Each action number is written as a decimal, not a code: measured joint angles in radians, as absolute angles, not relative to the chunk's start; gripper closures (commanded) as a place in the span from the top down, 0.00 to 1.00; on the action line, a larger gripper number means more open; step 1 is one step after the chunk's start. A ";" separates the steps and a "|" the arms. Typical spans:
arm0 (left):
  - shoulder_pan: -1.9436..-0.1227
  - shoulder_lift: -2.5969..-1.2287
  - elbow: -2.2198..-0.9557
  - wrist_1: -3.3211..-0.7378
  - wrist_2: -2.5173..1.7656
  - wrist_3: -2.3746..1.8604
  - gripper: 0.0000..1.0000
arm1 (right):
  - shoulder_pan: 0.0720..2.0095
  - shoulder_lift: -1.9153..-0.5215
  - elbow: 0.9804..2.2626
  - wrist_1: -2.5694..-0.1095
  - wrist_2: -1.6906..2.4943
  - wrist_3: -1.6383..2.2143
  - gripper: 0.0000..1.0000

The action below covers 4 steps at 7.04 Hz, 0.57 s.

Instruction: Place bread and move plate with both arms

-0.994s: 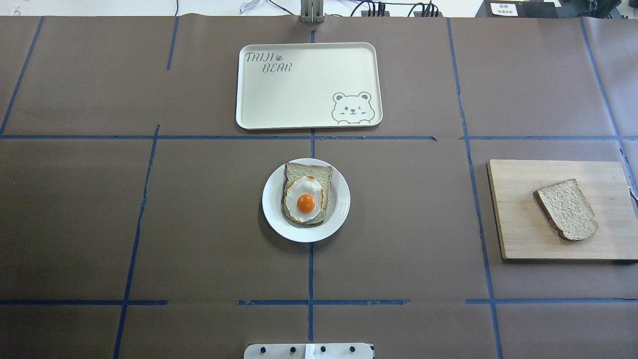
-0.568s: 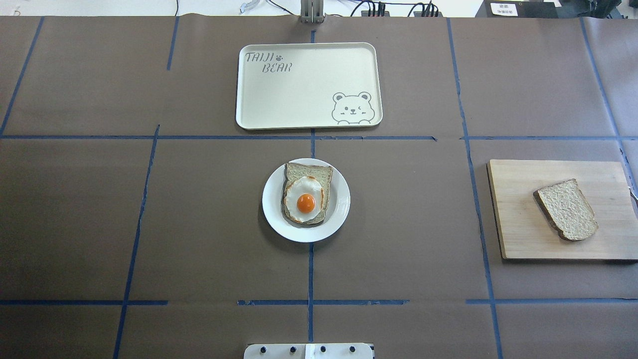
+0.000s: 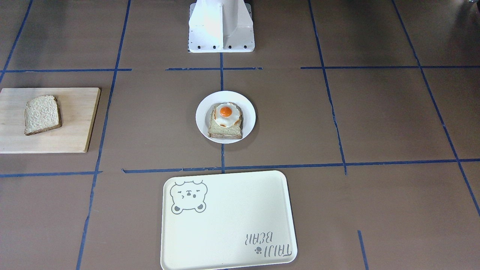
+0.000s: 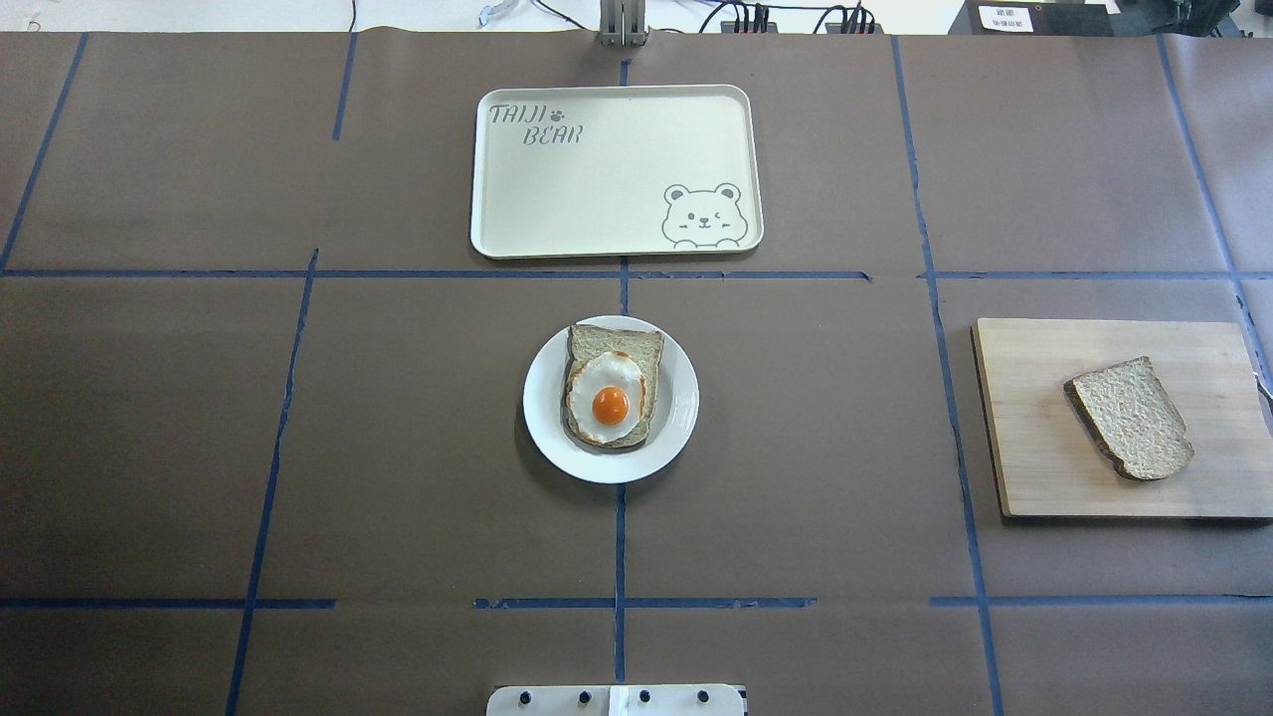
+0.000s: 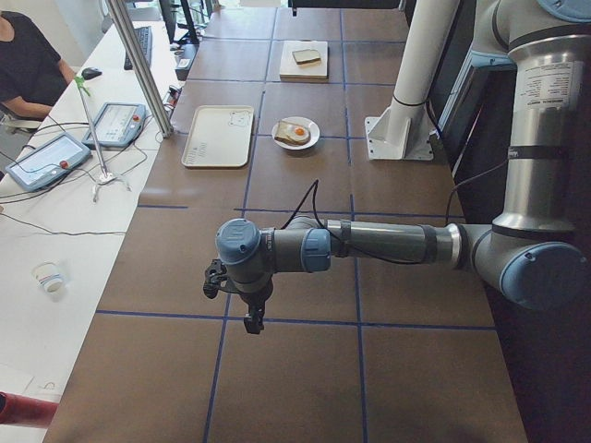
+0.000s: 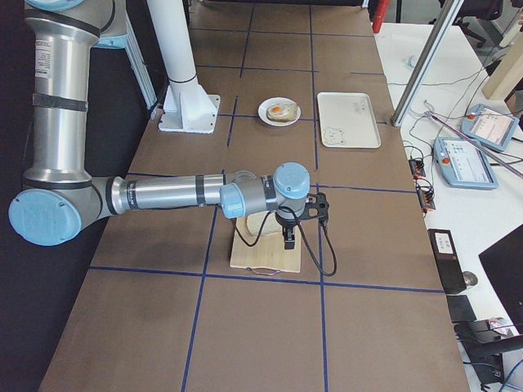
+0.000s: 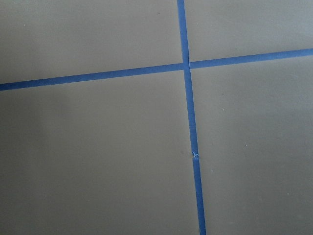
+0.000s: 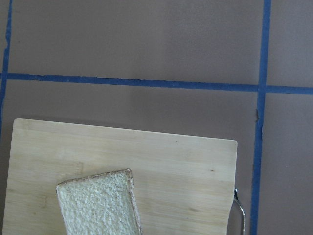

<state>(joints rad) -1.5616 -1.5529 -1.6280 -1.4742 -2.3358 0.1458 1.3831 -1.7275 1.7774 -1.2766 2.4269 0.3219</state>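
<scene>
The plain bread slice (image 4: 1132,418) lies on a wooden cutting board (image 4: 1034,447) at the table's right; it also shows in the front view (image 3: 42,114) and in the right wrist view (image 8: 100,203). The white plate (image 4: 678,438) sits at the table's centre and bears a slice with a fried egg (image 4: 609,400). My left gripper (image 5: 250,323) hangs over bare table far to the left of the plate. My right gripper (image 6: 288,238) hangs above the board's outer end. Both show only in side views, so I cannot tell whether they are open or shut.
A cream tray with a bear drawing (image 4: 617,169) lies beyond the plate. The white pedestal (image 3: 221,26) stands at the robot's side. A person (image 5: 28,65) sits at a side desk. Blue tape lines cross the brown table cover.
</scene>
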 measured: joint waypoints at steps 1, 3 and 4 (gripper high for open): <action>-1.562 -1.553 -1.629 -1.474 -2.336 0.146 1.00 | 1.316 -1.768 1.778 -1.126 2.392 0.461 1.00; -1.562 -1.555 -1.629 -1.474 -2.336 0.146 1.00 | 1.173 -1.790 1.763 -1.006 2.333 0.602 1.00; -1.562 -1.555 -1.628 -1.474 -2.335 0.146 1.00 | 1.129 -1.788 1.746 -0.990 2.317 0.620 1.00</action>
<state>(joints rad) -1.5616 -1.5552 -1.6282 -1.4742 -2.3353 0.1457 1.1288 -1.7879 1.7463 -0.9896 2.3171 0.6197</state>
